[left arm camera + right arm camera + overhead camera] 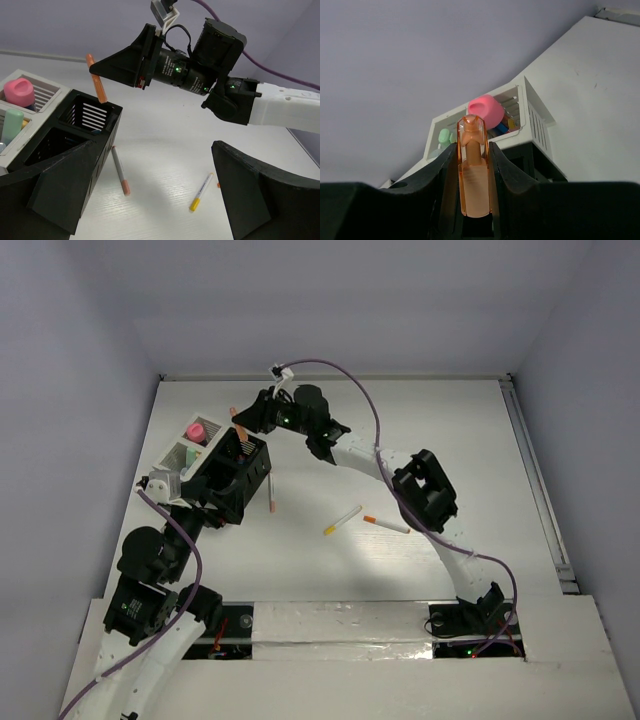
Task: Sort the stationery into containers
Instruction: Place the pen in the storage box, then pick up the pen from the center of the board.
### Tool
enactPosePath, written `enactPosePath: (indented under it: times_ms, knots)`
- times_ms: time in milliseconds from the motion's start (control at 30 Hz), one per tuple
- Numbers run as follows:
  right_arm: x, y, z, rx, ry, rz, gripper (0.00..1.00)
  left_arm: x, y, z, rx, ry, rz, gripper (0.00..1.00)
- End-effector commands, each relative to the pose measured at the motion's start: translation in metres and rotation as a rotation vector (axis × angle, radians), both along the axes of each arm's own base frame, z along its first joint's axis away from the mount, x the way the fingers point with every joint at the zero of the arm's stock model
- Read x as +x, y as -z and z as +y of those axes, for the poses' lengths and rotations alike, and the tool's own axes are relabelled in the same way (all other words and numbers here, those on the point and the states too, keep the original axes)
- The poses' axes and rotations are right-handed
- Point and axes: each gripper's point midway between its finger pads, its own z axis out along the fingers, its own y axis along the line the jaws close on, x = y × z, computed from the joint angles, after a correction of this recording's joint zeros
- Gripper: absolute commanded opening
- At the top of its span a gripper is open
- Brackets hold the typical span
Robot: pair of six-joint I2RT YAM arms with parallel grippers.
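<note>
Right gripper (98, 75) pinched tight on orange pen (94, 76), tilted just above black box (112, 131); left gripper (152, 165) wide open, empty, beside that box

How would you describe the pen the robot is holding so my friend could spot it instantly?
Look to the left side of the table for the black box. The right gripper hangs over its far end, pinching an orange pen that slants down toward the box. It is the only pen in the air; the other pens lie flat on the table.
</note>
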Motion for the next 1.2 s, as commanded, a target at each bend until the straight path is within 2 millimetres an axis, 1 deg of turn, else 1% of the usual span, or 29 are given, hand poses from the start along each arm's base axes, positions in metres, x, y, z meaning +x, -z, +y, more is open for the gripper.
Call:
enactPosePath:
  times_ms: [0,33,67,133,233,267,367,400,433,500,567,600,633,667,700,733,767,800,833,867,900,933,967,1000,1033,1067,1100,1133,1167]
  knots:
    - [-0.009,-0.027,0.008,0.051,-0.036,-0.042,0.34,0.003,-0.013,0.001,-0.014,-0.008,-0.039,0.99]
    - [-0.010,-0.026,0.008,0.050,-0.039,-0.041,0.37,0.003,-0.013,0.001,-0.014,-0.008,-0.039,0.99]
    - [-0.010,-0.027,0.008,0.050,-0.040,-0.041,0.43,0.003,-0.013,0.001,-0.014,-0.009,-0.039,0.99]
    - [-0.011,-0.026,0.008,0.047,-0.043,-0.040,0.51,0.002,-0.013,0.001,-0.016,-0.009,-0.040,0.99]
    - [-0.011,-0.028,0.008,0.048,-0.048,-0.043,0.56,0.003,-0.012,0.001,-0.013,-0.011,-0.036,0.99]
    - [-0.012,-0.029,0.008,0.049,-0.048,-0.045,0.59,0.003,-0.012,0.001,-0.014,-0.011,-0.035,0.99]
    - [-0.013,-0.033,0.007,0.051,-0.051,-0.048,0.60,0.003,-0.012,0.001,-0.016,-0.014,-0.035,0.99]
    - [-0.014,-0.029,0.006,0.045,-0.048,-0.045,0.60,0.004,-0.011,0.002,-0.015,-0.018,-0.033,0.99]
    - [-0.016,-0.039,0.003,0.058,-0.046,-0.060,0.60,0.004,-0.011,0.002,-0.016,-0.020,-0.031,0.99]
    - [-0.017,-0.043,-0.002,0.061,-0.031,-0.077,0.60,0.006,-0.009,0.002,-0.016,-0.022,-0.024,0.99]
    - [-0.024,-0.053,-0.013,0.062,-0.010,-0.101,0.59,0.008,-0.006,0.001,-0.013,-0.027,-0.012,0.99]
    - [-0.023,-0.055,-0.019,0.052,0.017,-0.128,0.58,0.010,-0.004,0.001,-0.008,-0.032,-0.002,0.99]
    - [-0.025,-0.035,-0.026,0.011,0.038,-0.111,0.58,0.012,-0.002,0.000,-0.006,-0.030,0.007,0.99]
    - [-0.030,-0.056,-0.039,0.022,0.068,-0.143,0.56,0.013,0.000,0.000,-0.004,-0.033,0.015,0.99]
    - [-0.025,-0.054,-0.050,-0.006,0.137,-0.165,0.55,0.018,0.005,-0.001,0.004,-0.039,0.040,0.99]
    - [-0.027,-0.051,-0.060,-0.023,0.162,-0.170,0.54,0.021,0.009,0.000,0.011,-0.050,0.057,0.99]
    - [-0.035,-0.021,-0.072,-0.078,0.176,-0.132,0.52,0.024,0.015,0.002,0.021,-0.067,0.085,0.99]
    - [-0.032,-0.039,-0.095,-0.057,0.210,-0.146,0.51,0.030,0.022,0.000,0.030,-0.073,0.121,0.99]
    - [-0.035,-0.037,-0.108,-0.056,0.221,-0.139,0.49,0.033,0.025,0.000,0.030,-0.083,0.139,0.99]
    - [-0.042,-0.006,-0.125,-0.103,0.229,-0.085,0.47,0.035,0.028,-0.001,0.032,-0.082,0.154,0.99]
    - [-0.042,-0.022,-0.148,-0.084,0.275,-0.093,0.47,0.039,0.034,-0.006,0.031,-0.070,0.179,0.99]
    - [-0.044,-0.011,-0.161,-0.120,0.298,-0.060,0.45,0.041,0.035,-0.006,0.028,-0.070,0.187,0.99]
    - [-0.046,-0.004,-0.174,-0.146,0.327,-0.043,0.45,0.043,0.038,-0.009,0.031,-0.055,0.194,0.99]
    - [-0.052,0.021,-0.190,-0.209,0.373,-0.012,0.45,0.045,0.044,-0.018,0.039,-0.018,0.217,0.99]
    - [-0.058,0.017,-0.207,-0.230,0.405,-0.005,0.45,0.045,0.046,-0.022,0.043,0.005,0.228,0.99]
    - [-0.062,0.021,-0.216,-0.254,0.427,0.005,0.45,0.045,0.049,-0.030,0.045,0.047,0.241,0.99]
    - [-0.068,0.038,-0.229,-0.301,0.457,0.030,0.45,0.047,0.051,-0.033,0.052,0.057,0.252,0.99]
    - [-0.077,0.034,-0.240,-0.313,0.471,0.037,0.45,0.050,0.058,-0.039,0.048,0.076,0.283,0.99]
    - [-0.082,0.038,-0.247,-0.325,0.482,0.045,0.45,0.049,0.059,-0.045,0.036,0.109,0.294,0.99]
